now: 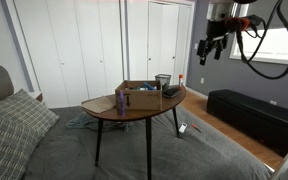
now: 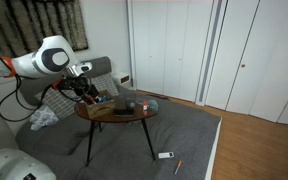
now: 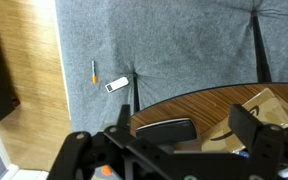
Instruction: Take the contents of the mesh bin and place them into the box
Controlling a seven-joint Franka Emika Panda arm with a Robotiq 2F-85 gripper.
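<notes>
The mesh bin (image 1: 163,81) is a small dark wire cup on the far right part of the round wooden table (image 1: 169,103). The box (image 1: 139,96) is low brown cardboard and stands beside it, mid-table. It also shows in the wrist view (image 3: 276,108) at the right edge. My gripper (image 1: 209,46) hangs well above and to the right of the table, open and empty. In the wrist view my gripper (image 3: 206,130) has its fingers spread over the table edge. The bin's contents cannot be made out. The bin is out of the wrist view.
A small purple cylinder (image 1: 121,99) stands at the box's near left. A white device (image 3: 116,84) and an orange pen (image 3: 93,70) lie on the grey carpet below. A dark bench (image 1: 252,112) stands by the wall, and a grey couch (image 1: 9,115) is nearby.
</notes>
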